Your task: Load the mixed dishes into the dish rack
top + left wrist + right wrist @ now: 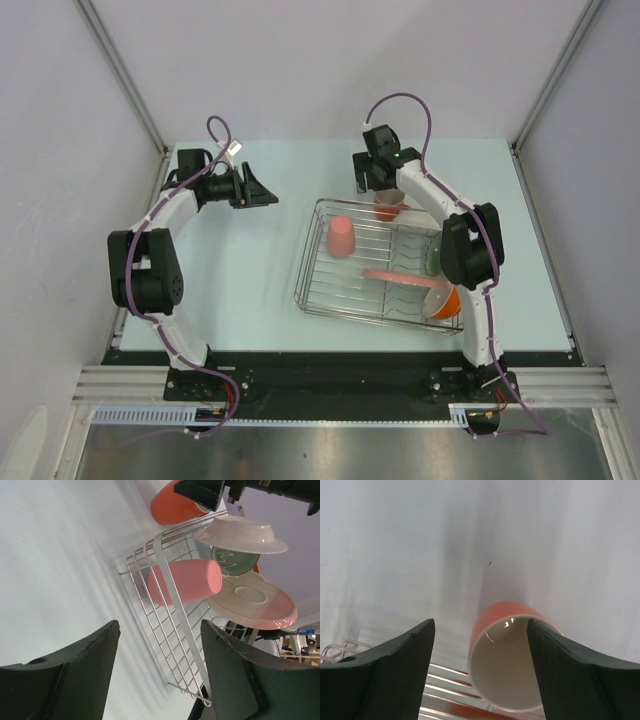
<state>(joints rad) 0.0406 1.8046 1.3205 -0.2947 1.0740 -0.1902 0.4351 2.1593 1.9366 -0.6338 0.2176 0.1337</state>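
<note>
Mug pickup at rack's far rim.
Right jaws spread astride mug's rim, not pinching; centre, close gently, lift clear of wires. Left jaws spread over counter.

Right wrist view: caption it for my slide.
Open right gripper lined up on the orange mug, mouth toward camera, at the dish rack edge.

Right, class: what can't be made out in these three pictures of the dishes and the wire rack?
Orange handled mug: handle unseen anywhere; left wrist view, top edge cuts the mug.
Sage-green bowl: left wrist view, mostly behind the white plate; top view, largely under the right arm.
Orange white-lined bowl: top view, partly under the right arm.
</note>
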